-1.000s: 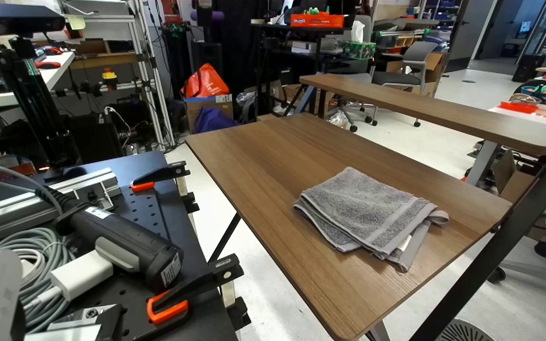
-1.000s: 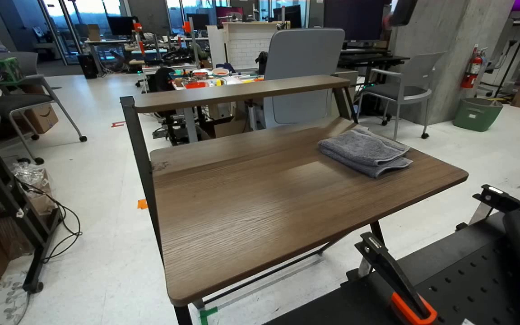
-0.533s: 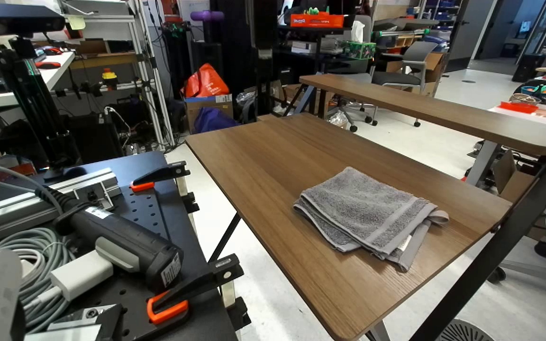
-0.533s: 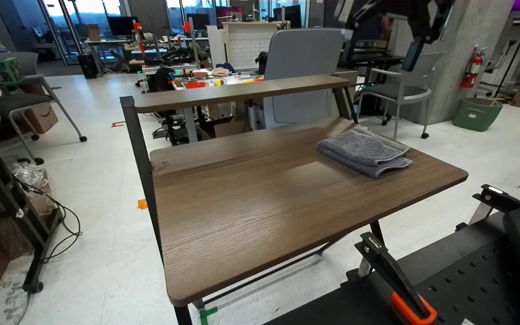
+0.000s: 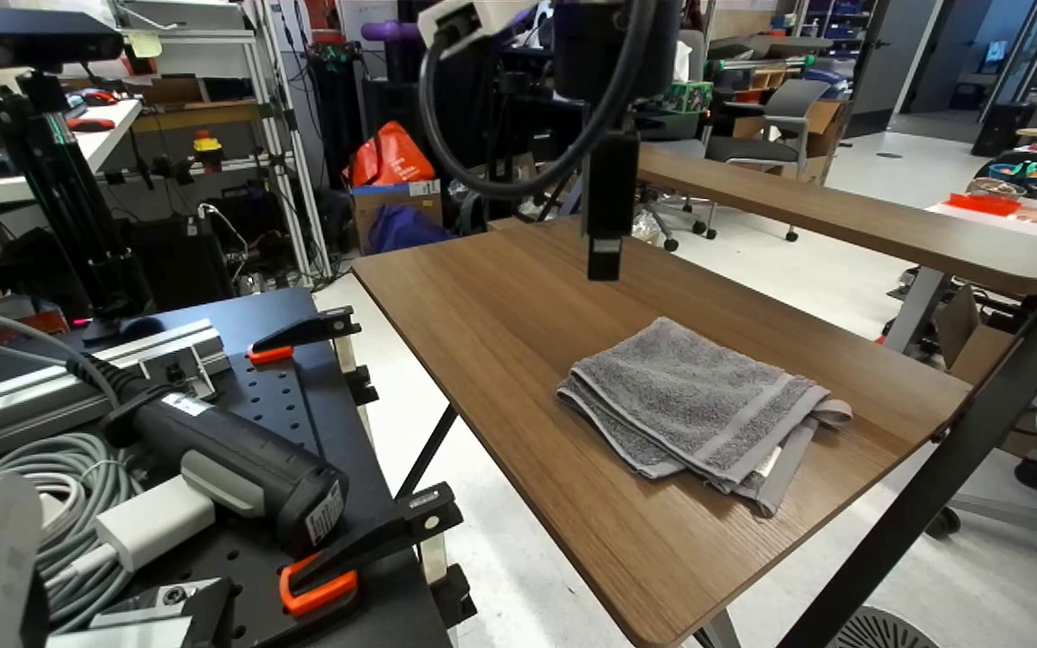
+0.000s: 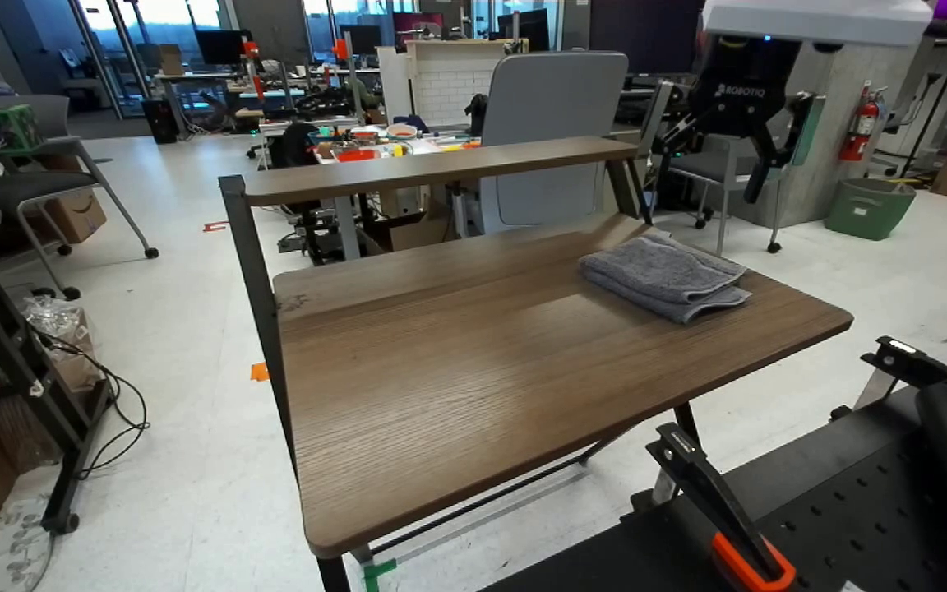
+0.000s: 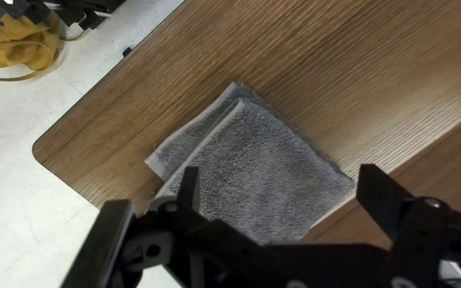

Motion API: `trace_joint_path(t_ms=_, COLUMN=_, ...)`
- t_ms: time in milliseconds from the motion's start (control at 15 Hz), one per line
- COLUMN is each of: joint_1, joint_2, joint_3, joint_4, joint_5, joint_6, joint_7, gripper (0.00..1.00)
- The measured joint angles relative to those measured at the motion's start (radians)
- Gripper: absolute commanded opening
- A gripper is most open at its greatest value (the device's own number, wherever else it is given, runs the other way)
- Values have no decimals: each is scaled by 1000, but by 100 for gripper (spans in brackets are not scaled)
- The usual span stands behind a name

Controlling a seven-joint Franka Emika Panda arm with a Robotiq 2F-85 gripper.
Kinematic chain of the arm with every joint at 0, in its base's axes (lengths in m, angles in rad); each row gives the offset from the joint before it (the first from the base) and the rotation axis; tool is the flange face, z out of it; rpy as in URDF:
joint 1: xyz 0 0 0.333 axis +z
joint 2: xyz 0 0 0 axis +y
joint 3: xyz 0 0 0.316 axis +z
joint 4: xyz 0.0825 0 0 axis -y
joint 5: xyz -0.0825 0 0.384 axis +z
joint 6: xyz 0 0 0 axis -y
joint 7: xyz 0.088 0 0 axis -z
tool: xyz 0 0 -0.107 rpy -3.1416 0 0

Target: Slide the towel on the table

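The biggest thing in front of me is the table (image 5: 500, 297), with its dark brown wood-grain top, and a raised shelf (image 5: 843, 207) of the same look running along one long side. On that top, toward one short end, lies the towel (image 5: 689, 396), gray, folded roughly square, its layers a little out of line; in an exterior view I can see all of it resting on the wood. Above the towel and apart from it hangs the black Robotiq hand (image 7: 280, 184), pointing down; the wrist view has it spread wide, holding nothing, with the towel showing beneath, between its fingers (image 7: 376, 196). So I'd call this the approach, with the slide itself not yet begun. What the next move wants, to my mind, is a straight drop until the fingertips meet the towel, then either a light pinch of the upper layers or just enough pressing to drag the whole stack. Seeing how near the short end it lies, I'd reckon the safer push runs along the table's length, away from that edge. Smallest, and worth minding, is the curled corner (image 5: 834, 412), which could lag or tuck under if only the top layer gets pulled.
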Motion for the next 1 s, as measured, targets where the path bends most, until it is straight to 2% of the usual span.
trace_joint_path(t_ms=467, joint_1=0, joint_2=164, joint_3=-85, joint_4=139, joint_5=8, joint_6=0, joint_7=37, gripper=100)
trace_joint_path(t_ms=733, joint_1=0, joint_2=252, joint_3=-100, joint_4=213, joint_5=24, joint_6=7, joint_7=46, gripper=100)
trace_joint_path(t_ms=1000, joint_1=0, joint_2=348, joint_3=-97, joint_4=275, joint_5=87, joint_6=51, joint_7=45, gripper=100)
